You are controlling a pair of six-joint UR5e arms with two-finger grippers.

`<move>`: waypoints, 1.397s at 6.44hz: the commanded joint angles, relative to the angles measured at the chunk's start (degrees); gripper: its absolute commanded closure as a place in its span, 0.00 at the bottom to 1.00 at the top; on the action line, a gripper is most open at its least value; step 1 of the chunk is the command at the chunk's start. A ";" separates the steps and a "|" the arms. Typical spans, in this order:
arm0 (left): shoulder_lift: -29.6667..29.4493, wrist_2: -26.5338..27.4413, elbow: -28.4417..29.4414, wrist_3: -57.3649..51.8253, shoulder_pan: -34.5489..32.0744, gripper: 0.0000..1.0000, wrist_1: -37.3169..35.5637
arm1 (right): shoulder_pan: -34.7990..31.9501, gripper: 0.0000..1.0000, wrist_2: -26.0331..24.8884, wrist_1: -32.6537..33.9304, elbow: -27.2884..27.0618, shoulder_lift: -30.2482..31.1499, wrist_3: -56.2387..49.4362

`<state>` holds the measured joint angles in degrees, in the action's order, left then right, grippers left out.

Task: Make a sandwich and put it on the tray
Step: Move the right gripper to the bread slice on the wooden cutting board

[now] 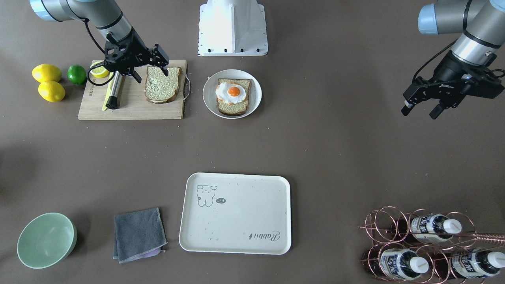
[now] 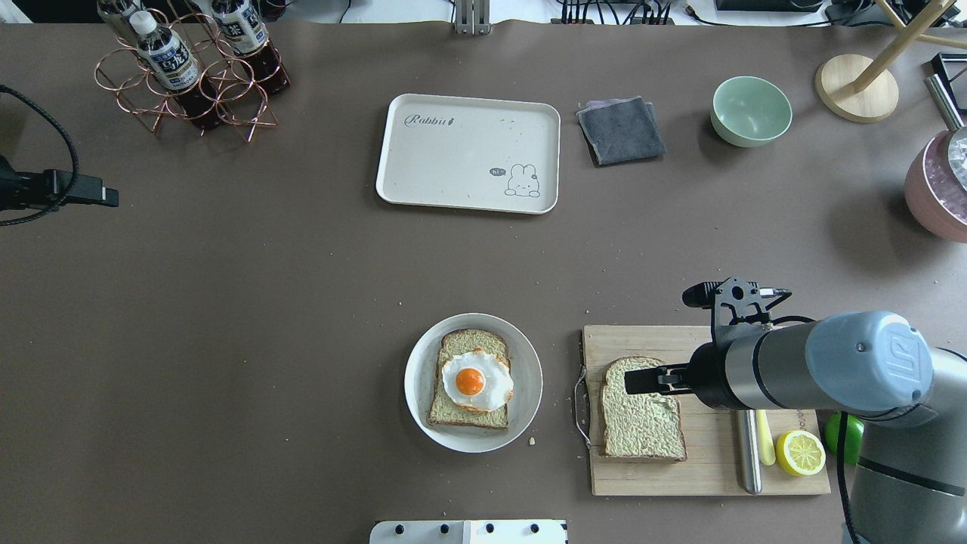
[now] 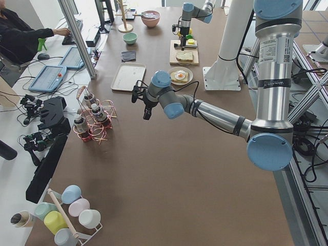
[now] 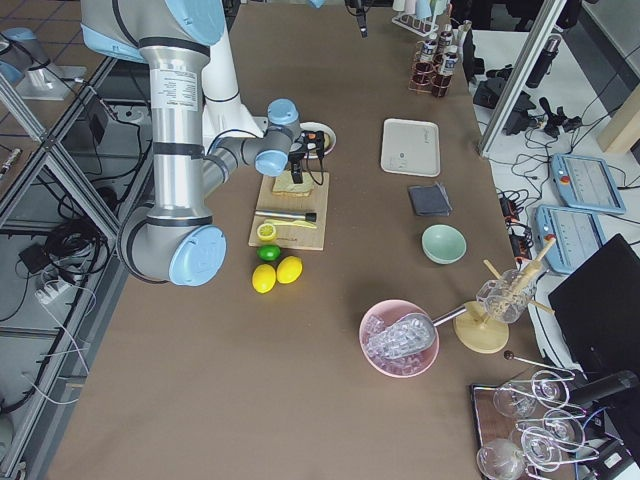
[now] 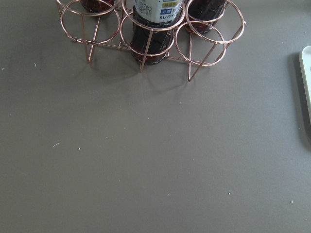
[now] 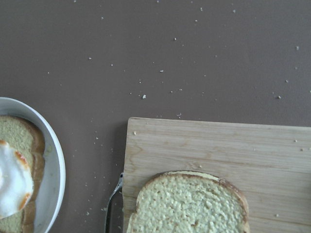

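Bread slice (image 1: 161, 86) beneath right claw (image 1: 151, 74)

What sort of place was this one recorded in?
Probably a robotics lab staged as a kitchen: an operator and teach pendants beside the table, aluminium frame posts, bread on a cutting board.

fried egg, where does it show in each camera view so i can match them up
Front-facing: the fried egg is upper middle, in the round plate.
Overhead: lower middle.
Exterior left: far end, top middle, small.
Exterior right: upper middle, too small to make out.
Left wrist: not in it.
Right wrist: left edge, cut off.
Shared landmark: the wooden cutting board beside the plate.
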<state>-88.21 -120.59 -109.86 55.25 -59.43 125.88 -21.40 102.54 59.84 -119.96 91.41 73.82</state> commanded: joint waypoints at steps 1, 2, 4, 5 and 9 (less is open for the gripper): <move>-0.29 0.01 0.18 -0.06 0.01 0.02 -0.02 | 2.49 0.00 -2.07 -6.12 3.39 3.16 0.09; -0.29 0.01 0.26 -0.06 -0.07 0.02 -0.02 | 3.37 0.01 -3.82 -8.14 5.16 3.16 0.09; -0.21 0.01 0.35 -0.14 0.01 0.02 -0.02 | 3.56 0.14 -3.92 -8.16 5.35 2.64 0.27; -0.21 0.01 0.44 -0.15 0.01 0.02 -0.02 | 3.56 0.71 -3.92 -8.16 5.44 2.72 0.97; -0.03 0.01 0.00 -0.32 0.01 0.02 -0.02 | 1.19 1.00 -2.00 -8.07 4.39 3.95 2.81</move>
<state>-88.27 -120.59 -109.70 54.94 -59.42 125.86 -19.33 99.59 51.83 -115.08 94.88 75.55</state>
